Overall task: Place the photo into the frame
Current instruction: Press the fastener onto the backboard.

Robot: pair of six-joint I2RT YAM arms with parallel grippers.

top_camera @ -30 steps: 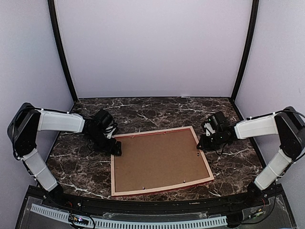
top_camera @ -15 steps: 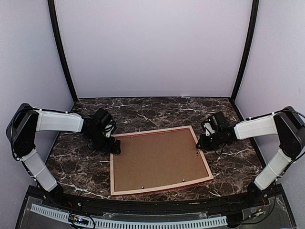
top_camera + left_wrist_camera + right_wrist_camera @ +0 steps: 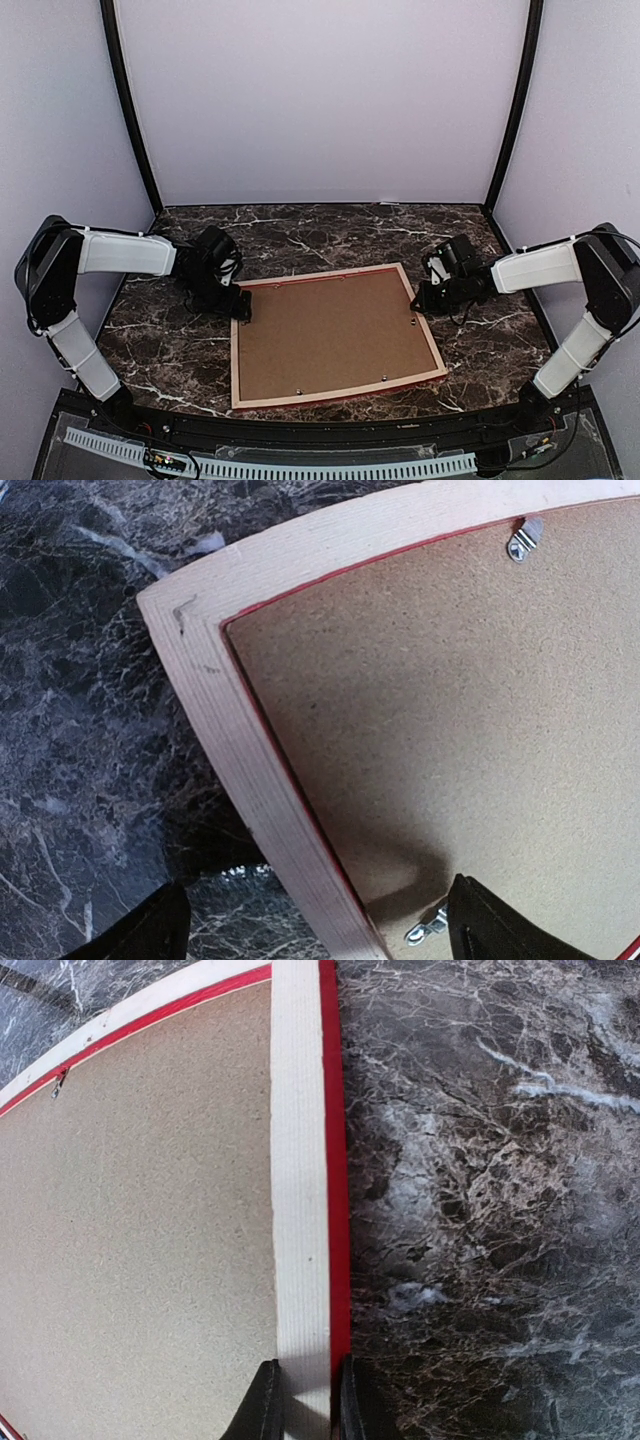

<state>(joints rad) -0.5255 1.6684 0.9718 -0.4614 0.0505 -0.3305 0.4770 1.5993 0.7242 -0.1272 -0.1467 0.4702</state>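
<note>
The frame lies back-up on the marble table, pale wood rails showing with red at the edges. A plain brown backing board fills it. The photo is hidden. My left gripper is open at the frame's far left corner. In the left wrist view it straddles the left rail, one finger over the table, one over the board. My right gripper is shut on the right rail. The right wrist view shows it clamped across that rail.
Small metal turn clips hold the board at its edges, one by my left finger. Dark marble table surrounds the frame. Booth walls and black posts stand at the sides and back.
My left gripper has shifted slightly towards the frame's far left corner. The frame has moved very slightly away from the near edge. The right gripper keeps its grip.
</note>
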